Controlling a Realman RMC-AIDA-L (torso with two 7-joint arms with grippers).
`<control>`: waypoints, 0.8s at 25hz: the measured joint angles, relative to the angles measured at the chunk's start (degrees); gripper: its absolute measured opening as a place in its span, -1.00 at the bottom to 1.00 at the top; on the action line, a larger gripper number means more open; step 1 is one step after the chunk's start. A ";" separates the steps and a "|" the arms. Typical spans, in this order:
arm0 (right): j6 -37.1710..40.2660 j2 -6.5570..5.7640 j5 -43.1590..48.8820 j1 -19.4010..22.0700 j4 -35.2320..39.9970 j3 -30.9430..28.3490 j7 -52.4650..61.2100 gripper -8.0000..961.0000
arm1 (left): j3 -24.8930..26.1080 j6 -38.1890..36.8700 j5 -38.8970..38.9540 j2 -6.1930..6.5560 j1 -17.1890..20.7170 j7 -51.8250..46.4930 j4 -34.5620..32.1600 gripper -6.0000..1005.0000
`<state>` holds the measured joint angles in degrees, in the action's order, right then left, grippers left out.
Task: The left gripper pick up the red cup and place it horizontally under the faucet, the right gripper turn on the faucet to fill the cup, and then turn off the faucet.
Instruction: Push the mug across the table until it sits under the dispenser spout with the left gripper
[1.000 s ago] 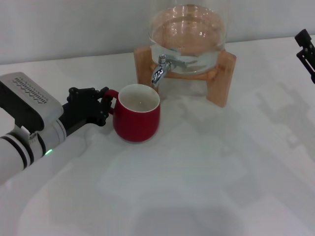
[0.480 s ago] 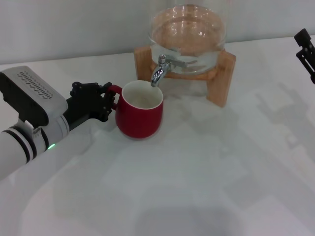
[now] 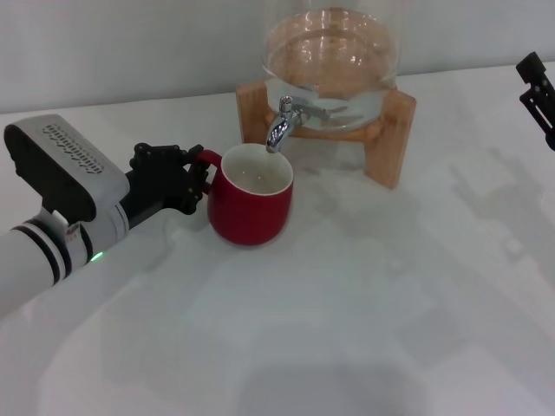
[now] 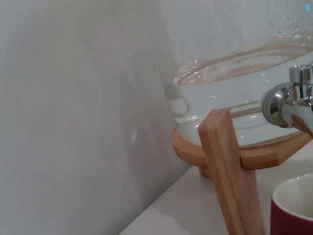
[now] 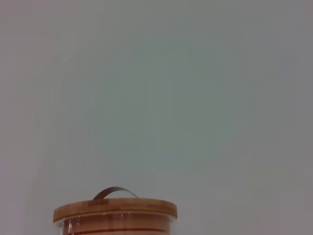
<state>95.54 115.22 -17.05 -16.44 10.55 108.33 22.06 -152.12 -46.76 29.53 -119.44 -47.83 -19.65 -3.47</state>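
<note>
Red cup [image 3: 254, 204] stands upright on the white counter [image 3: 364, 295], mouth up, white inside showing no water that can be made out; its rim sits directly below the spout of the faucet [image 3: 283, 123], close under it but apart. Seen from the head view, the cup is at about 7 o'clock from the glass jar [image 3: 330, 65] in its wooden stand [image 3: 392, 139]. Left tool [image 3: 186, 180] is at 9 o'clock of the cup, its black claws closed around the small loop handle; the cup's body hides nothing of that hold, and the clamp looks firm. Judgement on handling: glazed ceramic, stiff, fairly heavy for its size, smooth and likely slippery on the wall, chips if knocked against the chrome spout or stand. The loop handle is the sound place to hold; the broad base should keep it steady once set down. Filled, it will pull harder on a handle grip and could tip in the claws. Right tool [image 3: 538, 91] sits well off at 3 o'clock of the jar, by the frame edge, parked; it is open. Jar holds clear water partway up. No brand, label or writing can be read on cup, faucet, jar or stand.
</note>
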 joint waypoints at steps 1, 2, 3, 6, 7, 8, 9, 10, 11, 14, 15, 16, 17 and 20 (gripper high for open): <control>-0.01 0.00 0.00 0.00 -0.01 0.10 0.00 0.64 | -0.05 0.04 0.00 -0.02 -0.02 0.06 0.00 -0.77; -0.01 0.00 0.00 0.00 -0.04 0.38 0.00 0.64 | -0.06 0.06 0.00 -0.05 -0.04 0.09 0.00 -0.77; -0.01 0.00 0.00 0.00 -0.04 0.38 0.00 0.64 | -0.06 0.08 0.00 -0.07 -0.06 0.13 0.00 -0.77; -0.01 0.00 0.00 0.00 -0.07 0.64 0.00 0.64 | -0.09 0.11 0.00 -0.08 -0.11 0.16 0.00 -0.77; -0.01 0.00 0.00 0.00 -0.08 0.65 0.00 0.64 | -0.10 0.11 0.00 -0.09 -0.14 0.19 0.00 -0.77; -0.01 0.00 0.00 0.00 -0.08 0.67 0.00 0.64 | -0.10 0.11 -0.01 -0.10 -0.15 0.29 0.00 -0.77; -0.01 0.00 0.00 0.00 -0.09 0.69 0.00 0.64 | -0.10 0.13 -0.02 -0.09 -0.15 0.41 0.00 -0.77; -0.01 0.00 0.00 0.00 -0.09 0.71 0.00 0.64 | -0.10 0.15 -0.04 -0.10 -0.15 0.65 -0.01 -0.77; -0.01 0.00 0.00 0.00 -0.09 0.74 0.00 0.64 | -0.10 0.18 -0.05 -0.10 -0.16 0.84 -0.07 -0.77; -0.01 0.00 0.00 0.00 -0.09 0.84 0.00 0.64 | -0.11 0.31 -0.07 -0.09 -0.15 0.96 -0.36 -0.77; -0.01 0.00 0.00 0.00 -0.09 0.86 0.00 0.64 | -0.10 0.37 -0.07 -0.10 -0.16 1.02 -0.47 -0.77; -0.01 0.00 0.00 0.00 -0.09 0.89 0.00 0.64 | -0.10 0.63 -0.08 -0.09 -0.16 1.24 -0.74 -0.77; -0.01 0.00 0.00 0.00 -0.10 0.89 0.00 0.64 | -0.10 0.93 -0.09 -0.10 -0.16 1.56 -1.04 -0.77; -0.01 0.00 0.00 0.00 -0.09 0.91 0.00 0.64 | 0.00 2.34 -0.07 -0.09 -0.43 2.80 -1.86 -0.77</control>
<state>95.53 115.22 -17.05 -16.44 10.46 109.24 22.06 -152.12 -44.42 29.45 -119.53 -48.26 -16.84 -5.33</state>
